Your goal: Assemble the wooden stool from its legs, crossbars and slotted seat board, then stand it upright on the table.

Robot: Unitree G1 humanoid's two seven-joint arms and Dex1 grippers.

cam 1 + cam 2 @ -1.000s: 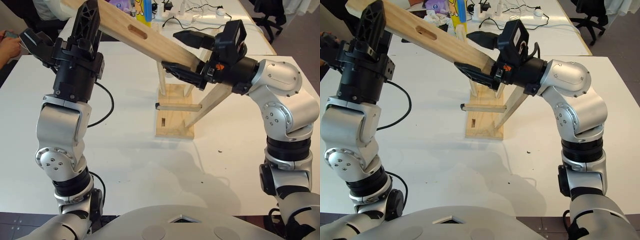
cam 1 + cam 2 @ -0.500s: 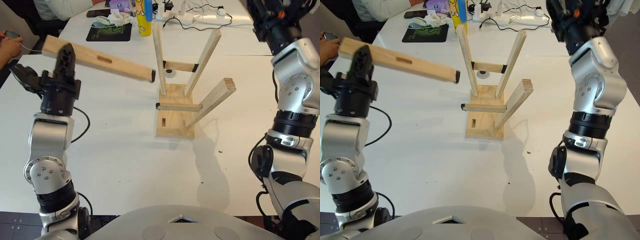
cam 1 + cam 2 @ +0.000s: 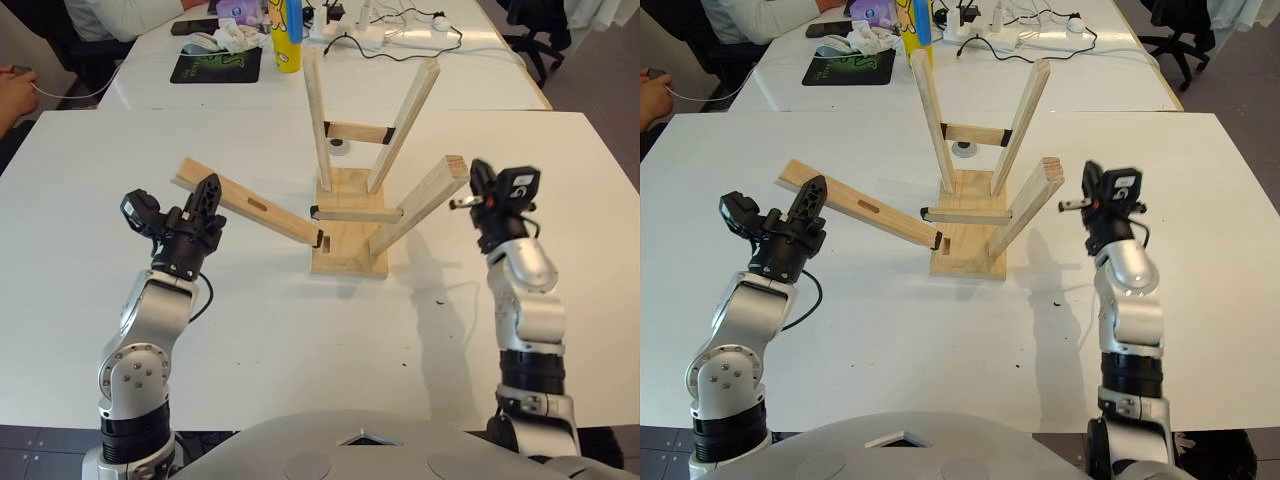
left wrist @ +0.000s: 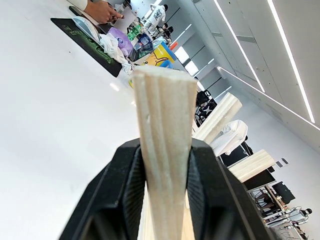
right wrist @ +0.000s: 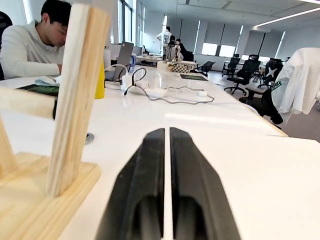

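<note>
White table (image 3: 300,340), cluttered desk (image 3: 470,75) behind, left fingers (image 4: 129,186) pinching leg (image 3: 256,206), right fingers (image 5: 149,192) pressed together

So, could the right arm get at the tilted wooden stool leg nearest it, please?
Probably yes: the right claw sits just beside the top end of the tilted wooden leg, nothing between them and nothing held. It is shut, though, so it would have to open first.

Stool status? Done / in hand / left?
Done: seat board lies flat with three legs up and one crossbar fitted between two of them, another fixed to the third leg with its left end free. In hand: left gripper is shut on the fourth leg, slanted, its lower end at the board's left edge, not standing. Right gripper is shut, empty, beside the nearest standing leg. Left: seat that leg, add any remaining crossbars, turn the stool upright.
</note>
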